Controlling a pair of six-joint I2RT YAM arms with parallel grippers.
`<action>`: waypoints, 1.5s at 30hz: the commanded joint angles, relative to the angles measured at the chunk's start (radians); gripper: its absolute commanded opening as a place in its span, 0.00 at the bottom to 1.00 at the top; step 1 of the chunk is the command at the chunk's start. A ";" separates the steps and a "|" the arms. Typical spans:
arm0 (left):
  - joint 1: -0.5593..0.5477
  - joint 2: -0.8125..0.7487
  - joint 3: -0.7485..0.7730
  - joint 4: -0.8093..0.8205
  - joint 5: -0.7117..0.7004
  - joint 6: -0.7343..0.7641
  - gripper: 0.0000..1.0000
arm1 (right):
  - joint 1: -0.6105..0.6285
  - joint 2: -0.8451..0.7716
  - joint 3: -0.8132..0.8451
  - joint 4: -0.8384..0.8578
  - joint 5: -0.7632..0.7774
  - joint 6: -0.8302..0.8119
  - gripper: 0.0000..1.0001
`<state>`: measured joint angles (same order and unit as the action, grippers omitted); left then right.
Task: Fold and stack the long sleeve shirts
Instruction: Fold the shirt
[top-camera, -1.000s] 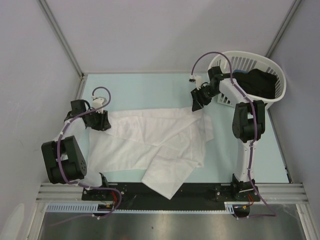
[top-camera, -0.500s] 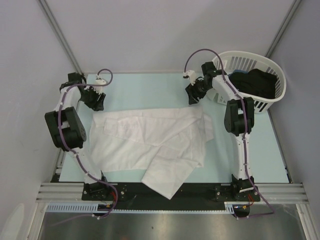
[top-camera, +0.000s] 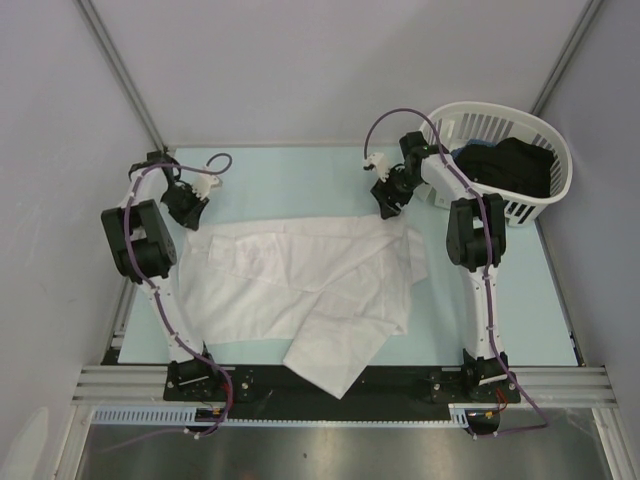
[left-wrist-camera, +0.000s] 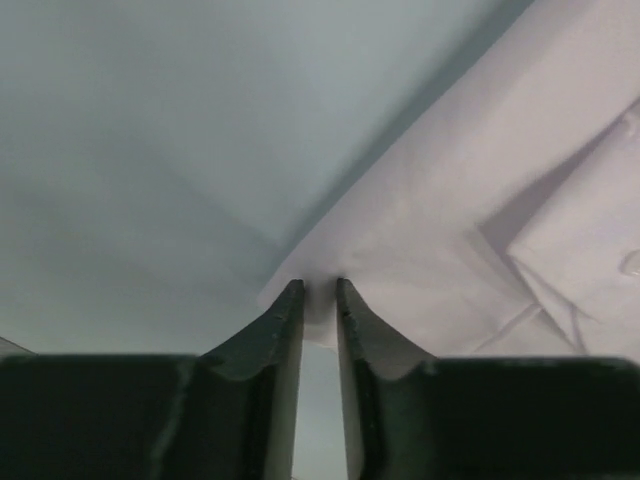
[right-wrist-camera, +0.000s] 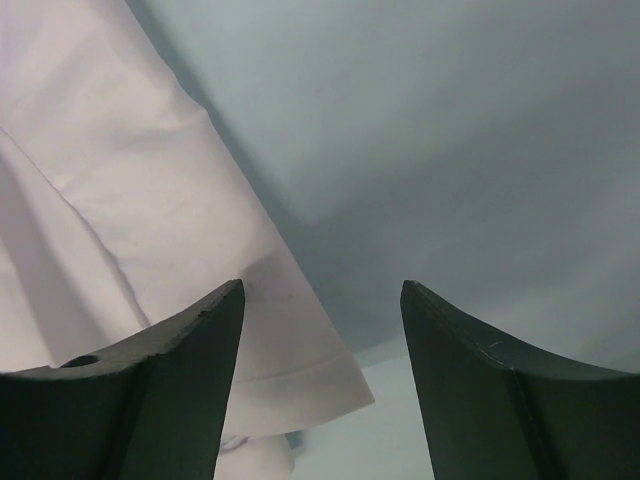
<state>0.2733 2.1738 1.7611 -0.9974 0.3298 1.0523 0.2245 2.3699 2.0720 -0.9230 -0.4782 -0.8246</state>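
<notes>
A white long sleeve shirt (top-camera: 300, 285) lies rumpled on the pale green table (top-camera: 500, 300), grey walls (top-camera: 300, 70) around. The left gripper (left-wrist-camera: 320, 289) is narrowed at its far-left corner, grip unclear; the right gripper (right-wrist-camera: 322, 292) is spread.

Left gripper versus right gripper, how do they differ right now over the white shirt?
The left gripper has its jaws nearly closed; the right gripper has them wide apart. The left gripper's tips meet a corner of the white shirt, though whether it grips is unclear; the right gripper straddles the shirt's edge, one finger over cloth, one over bare table. Both have dark fingers and sit at the shirt's far side.
</notes>
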 joint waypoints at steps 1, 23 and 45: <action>0.001 0.075 0.124 0.008 -0.021 0.022 0.17 | -0.008 0.011 0.008 -0.005 0.030 -0.044 0.69; 0.021 0.076 0.129 -0.067 0.041 0.038 0.36 | -0.019 0.031 0.013 -0.077 0.033 -0.140 0.37; 0.024 0.172 0.339 0.152 0.074 -0.242 0.01 | 0.002 0.097 0.141 0.383 0.299 0.081 0.29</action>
<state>0.2882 2.3070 2.0216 -0.9516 0.4026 0.9092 0.2188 2.4466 2.1323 -0.6388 -0.2527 -0.7776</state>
